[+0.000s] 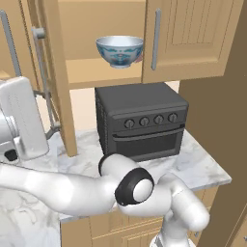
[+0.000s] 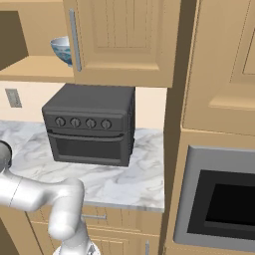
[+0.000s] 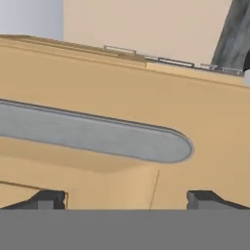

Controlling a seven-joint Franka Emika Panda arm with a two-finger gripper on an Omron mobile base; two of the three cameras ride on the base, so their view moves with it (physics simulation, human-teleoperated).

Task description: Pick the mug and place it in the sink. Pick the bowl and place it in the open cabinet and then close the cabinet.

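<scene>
**Pincer spread wide at the cabinet door**

Pincer (image 3: pixel 125 199) jaws stand released, nothing between them, close against the light-wood door (image 3: pixel 122 97) and its silver bar handle (image 3: pixel 97 136) (seen lengthwise). The bowl (image 1: pixel 119 50) sits on the cabinet (image 1: pixel 195 38) shelf above the toaster oven (image 1: pixel 140 120).

Both base views look forward and down from behind the arm, sharing the black four-knob toaster oven (image 1: pixel 140 120) (image 2: pixel 89 124) on the marble counter (image 1: pixel 202 166) (image 2: pixel 134 184). The hand view faces a light-wood cabinet door (image 3: pixel 122 88) very closely, along its silver bar handle (image 3: pixel 97 136).
</scene>
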